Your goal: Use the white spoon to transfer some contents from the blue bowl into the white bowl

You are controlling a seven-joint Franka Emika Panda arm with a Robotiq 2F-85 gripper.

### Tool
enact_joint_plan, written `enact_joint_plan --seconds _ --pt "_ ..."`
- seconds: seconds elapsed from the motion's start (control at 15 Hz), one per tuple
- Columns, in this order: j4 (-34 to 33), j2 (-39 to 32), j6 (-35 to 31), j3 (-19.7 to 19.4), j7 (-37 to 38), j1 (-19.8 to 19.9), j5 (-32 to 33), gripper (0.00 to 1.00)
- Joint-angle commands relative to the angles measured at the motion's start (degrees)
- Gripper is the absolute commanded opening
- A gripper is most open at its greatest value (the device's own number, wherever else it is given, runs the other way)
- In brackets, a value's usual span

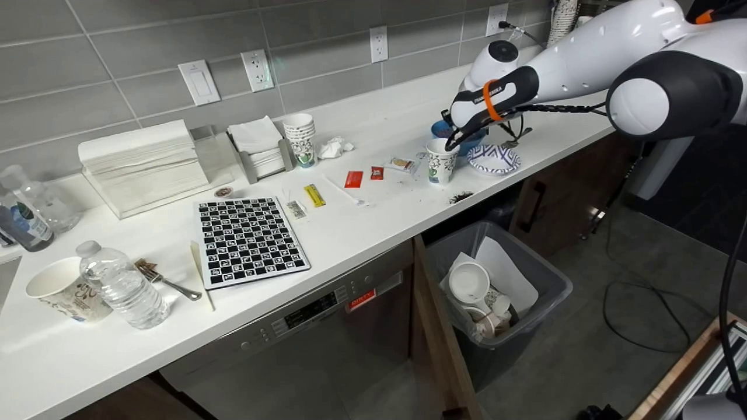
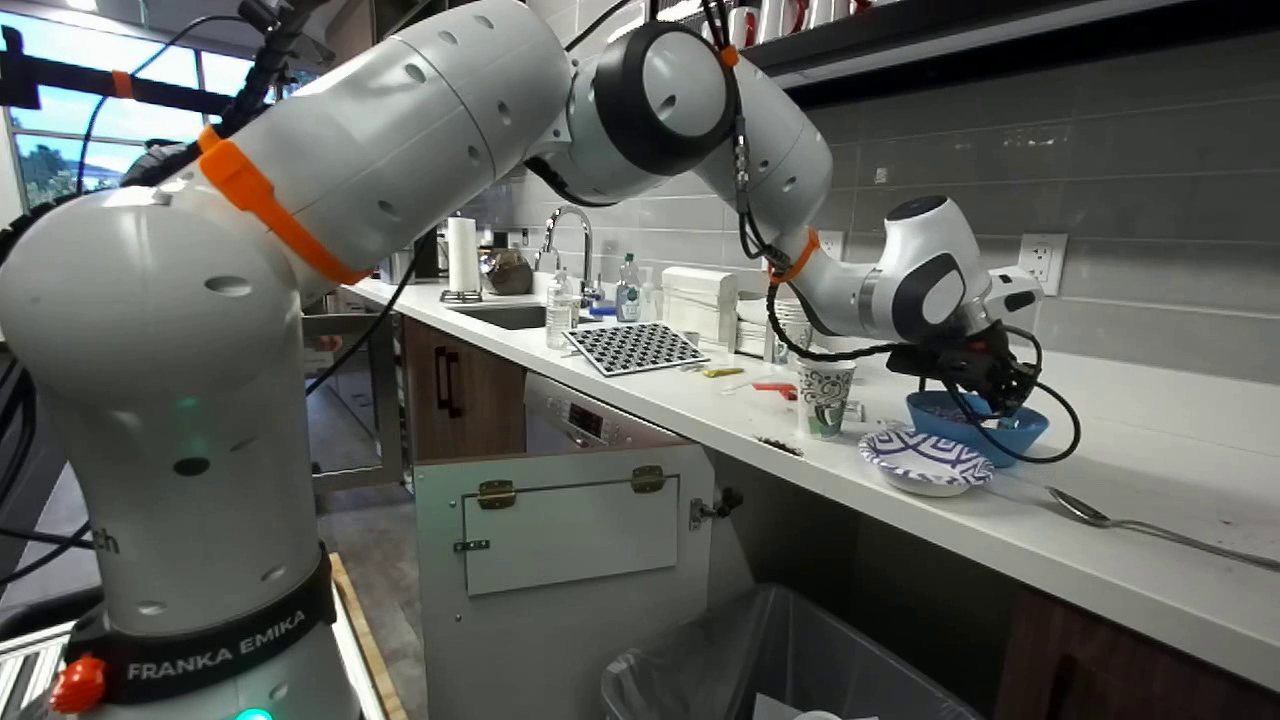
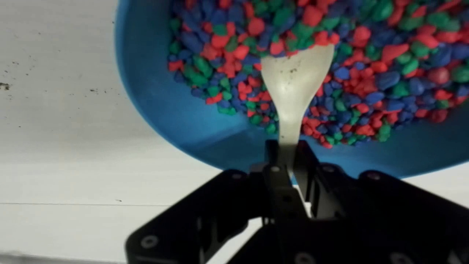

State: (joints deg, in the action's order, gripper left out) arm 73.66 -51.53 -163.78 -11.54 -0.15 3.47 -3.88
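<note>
Jaws pinched the handle of the slim white plastic-looking spoon, its tip under red, green and blue pebbles in the round light-blue bowl. Grasp done; scooping judged in progress, the spoon's visible hollow bare of pebbles. Shallow white printed paper bowl, taken as the white bowl, stood near it on the white table, contents unreadable. Lifting, carrying and tipping appeared left.
</note>
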Motion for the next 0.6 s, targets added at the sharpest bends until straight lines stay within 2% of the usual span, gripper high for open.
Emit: enact_joint_plan --seconds 0.0,0.53 --pt "-3.3 -1.1 7.9 0.2 3.3 0.4 2.0 0.03" --pt "-10.6 -2.5 23.5 0.0 9.0 1.3 2.7 0.03"
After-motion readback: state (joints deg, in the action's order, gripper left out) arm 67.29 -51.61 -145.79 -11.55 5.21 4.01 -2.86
